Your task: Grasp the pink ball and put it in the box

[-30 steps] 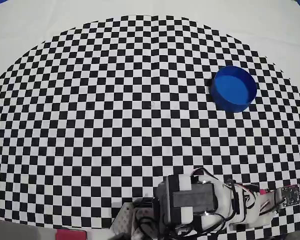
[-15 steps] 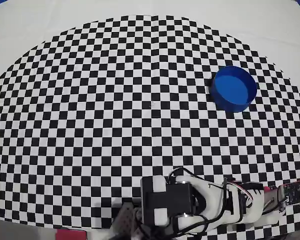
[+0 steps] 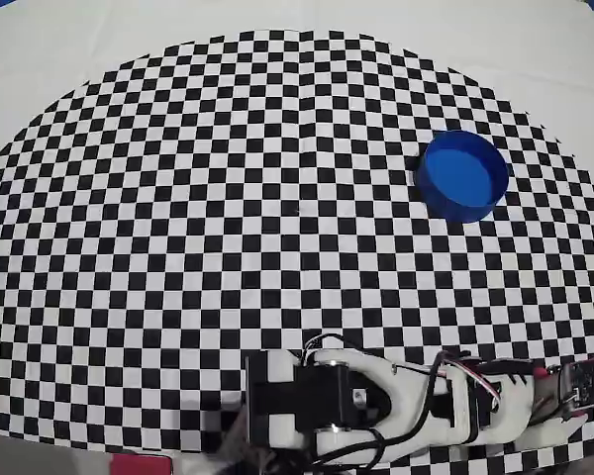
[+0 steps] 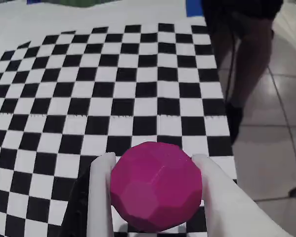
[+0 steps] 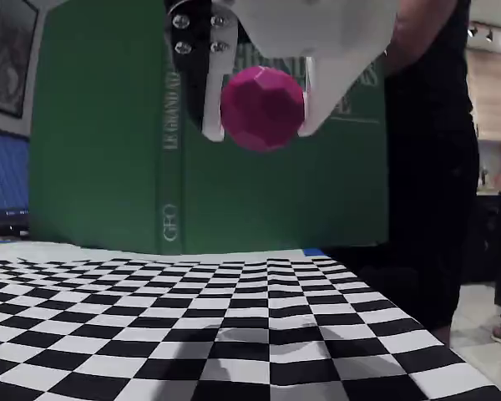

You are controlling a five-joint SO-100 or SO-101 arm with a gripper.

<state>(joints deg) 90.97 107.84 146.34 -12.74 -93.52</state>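
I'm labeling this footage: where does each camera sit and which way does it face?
Overhead view: above the checkered mat, looking straight down; blue box at upper right, arm along the bottom edge.
Wrist view: on the arm, looking past the claw across the mat to the floor.
Fixed view: at mat level, looking up at the claw.
Wrist and fixed views share the pink ball, clamped.

The overhead camera is looking straight down with a fisheye bulge on the whole checkered mat, the arm entering at the bottom edge. The wrist camera is riding just behind the gripper, peering past the pink ball at the mat's corner. The fixed camera is sitting at mat level, close, probably facing the arm, sharing the gripped ball with the wrist view.
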